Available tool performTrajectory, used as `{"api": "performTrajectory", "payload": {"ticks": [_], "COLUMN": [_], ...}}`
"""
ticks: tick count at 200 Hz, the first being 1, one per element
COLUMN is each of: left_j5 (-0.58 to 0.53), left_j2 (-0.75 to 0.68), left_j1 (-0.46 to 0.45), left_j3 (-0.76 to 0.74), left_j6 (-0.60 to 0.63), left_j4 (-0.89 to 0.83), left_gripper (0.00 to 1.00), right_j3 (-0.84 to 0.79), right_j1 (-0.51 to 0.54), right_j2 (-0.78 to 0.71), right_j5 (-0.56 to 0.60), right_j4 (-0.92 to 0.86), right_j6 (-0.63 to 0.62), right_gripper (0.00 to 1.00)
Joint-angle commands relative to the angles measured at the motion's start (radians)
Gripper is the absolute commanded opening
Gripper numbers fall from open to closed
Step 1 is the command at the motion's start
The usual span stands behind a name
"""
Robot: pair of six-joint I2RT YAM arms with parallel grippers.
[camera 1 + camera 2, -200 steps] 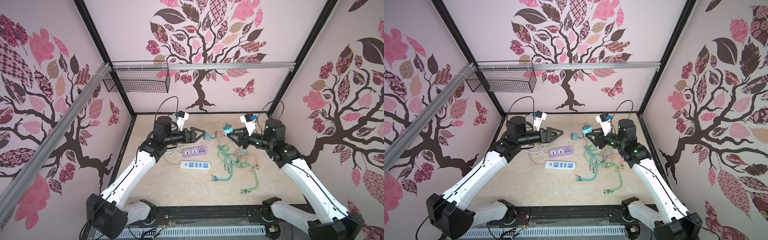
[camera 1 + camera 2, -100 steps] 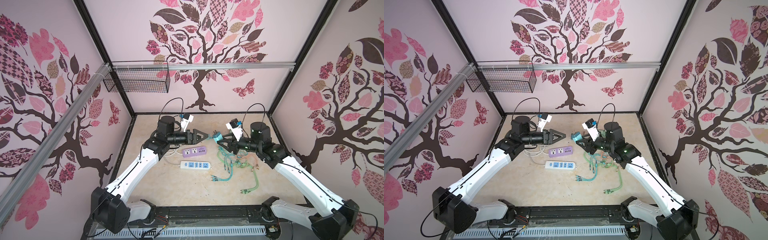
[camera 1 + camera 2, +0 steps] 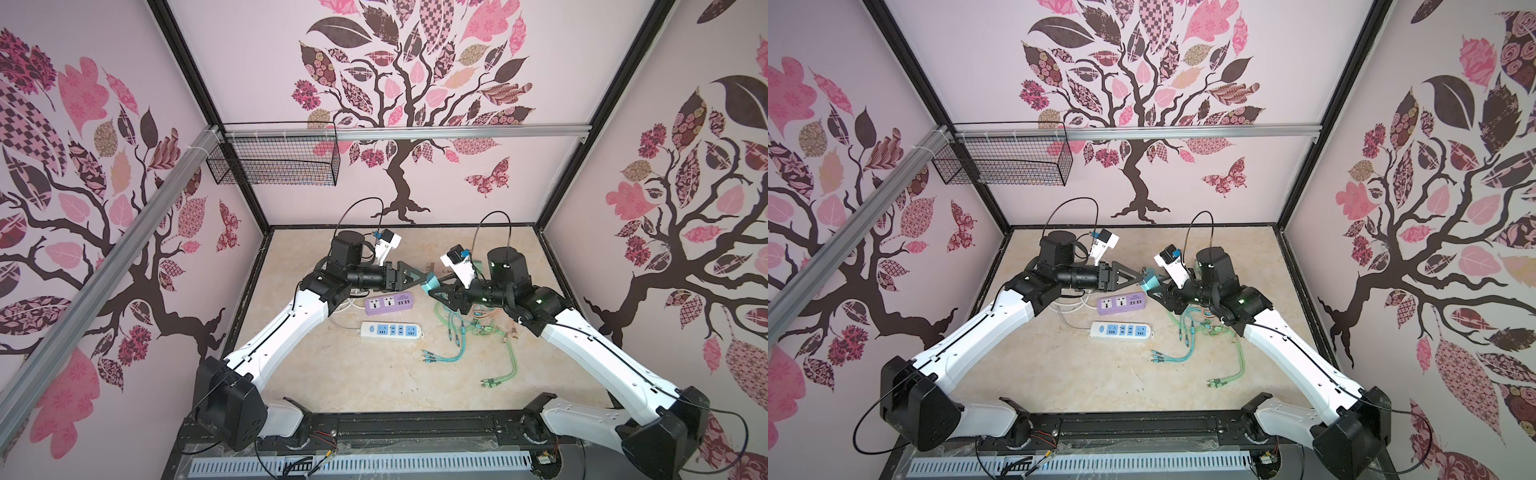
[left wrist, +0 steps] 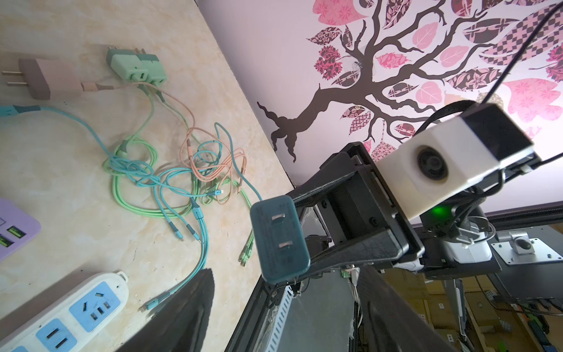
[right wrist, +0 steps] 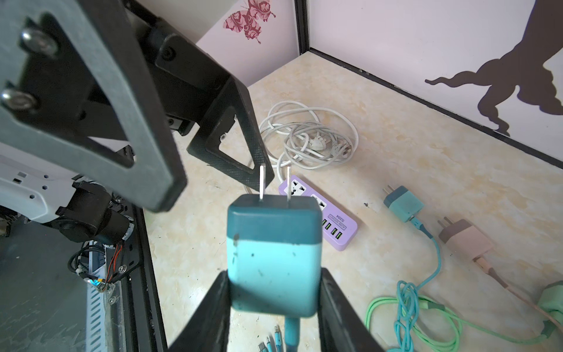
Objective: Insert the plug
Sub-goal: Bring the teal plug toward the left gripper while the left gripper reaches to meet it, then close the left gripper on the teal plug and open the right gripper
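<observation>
The plug (image 5: 274,253) is a two-tone teal charger block with two flat metal prongs and a teal cable at its back. My right gripper (image 5: 274,280) is shut on its pale rear half and holds it in the air, prongs toward the left arm. In both top views the plug (image 3: 429,286) (image 3: 1148,284) hangs between the two arms, above the floor's far middle. My left gripper (image 3: 423,279) (image 4: 286,271) is open with nothing in it, its tips right at the plug's (image 4: 278,237) pronged face. A purple power strip (image 3: 389,302) and a white power strip (image 3: 390,331) with blue sockets lie below.
A tangle of green, teal and peach cables (image 3: 469,332) covers the floor under the right arm. Spare chargers lie nearby: teal (image 5: 403,203), pink (image 5: 466,240), green (image 4: 137,65). A coiled white cord (image 5: 307,137) sits behind the purple strip. A wire basket (image 3: 274,166) hangs on the back wall.
The right arm has carried the plug leftward and the left arm has reached right, so the grippers now meet. The left jaws have narrowed somewhat.
</observation>
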Motion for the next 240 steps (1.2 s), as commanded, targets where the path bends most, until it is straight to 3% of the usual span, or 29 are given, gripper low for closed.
{"api": "performTrajectory", "payload": {"ticks": [1, 74, 99, 120, 179, 240], "left_j5": [0.017, -0.007, -0.006, -0.004, 0.001, -0.013], "left_j2": [0.012, 0.050, 0.063, 0.070, 0.089, 0.088], "left_j1": [-0.012, -0.030, -0.029, -0.031, -0.061, -0.061], "left_j3": [0.041, 0.077, 0.081, 0.082, 0.097, 0.117], "left_j6": [0.023, 0.020, 0.014, 0.008, 0.029, 0.049], "left_j4": [0.003, -0.006, -0.005, -0.007, -0.030, -0.063], "left_gripper": [0.77, 0.69, 0.63, 0.51, 0.51, 0.36], "right_j3": [0.037, 0.056, 0.059, 0.059, 0.064, 0.062], "right_j1": [0.011, 0.019, 0.024, 0.028, 0.032, 0.033], "right_j2": [0.015, 0.025, 0.025, 0.028, 0.030, 0.027], "right_j5": [0.005, -0.001, 0.002, 0.026, 0.049, 0.059], "right_j4": [-0.002, -0.023, -0.027, -0.032, -0.034, -0.038], "right_j6": [-0.014, -0.041, -0.048, -0.055, -0.063, -0.066], "right_gripper": [0.32, 0.32, 0.32, 0.32, 0.32, 0.33]}}
